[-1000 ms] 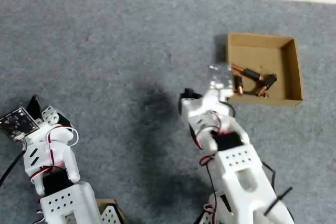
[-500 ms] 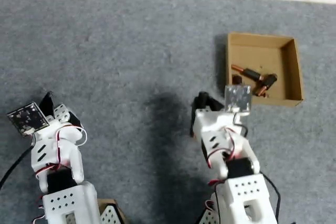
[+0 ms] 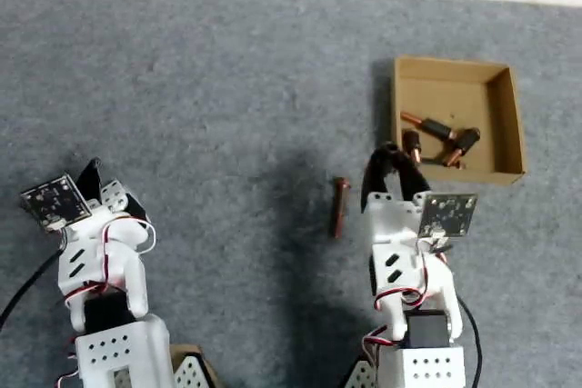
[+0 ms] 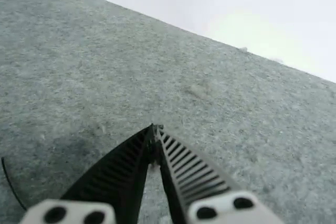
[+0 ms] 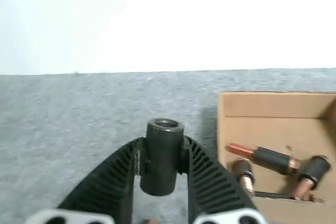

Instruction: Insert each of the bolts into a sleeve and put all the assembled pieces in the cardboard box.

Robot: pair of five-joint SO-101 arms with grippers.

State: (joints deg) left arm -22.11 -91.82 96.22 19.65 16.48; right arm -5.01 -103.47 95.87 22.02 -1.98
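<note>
- Grey carpet (image 3: 182,88) across the whole high view, with a pale wall strip along the top edge.
- Cardboard box (image 3: 455,97) at upper right, open-topped, with assembled pieces (image 3: 438,127) inside: copper bolts through black sleeves, clustered toward its lower wall.
- Lone copper bolt (image 3: 338,207) lying bare on the carpet near centre, just left of the right gripper and apart from the box.
- Right gripper (image 3: 396,165) right of centre, near the box's lower-left corner, fingers clamped on a black sleeve (image 5: 161,156), hollow end showing.
- Left gripper (image 4: 153,131) at lower left of the high view, well apart from bolt and box, fingers pressed together with tips meeting.
</note>
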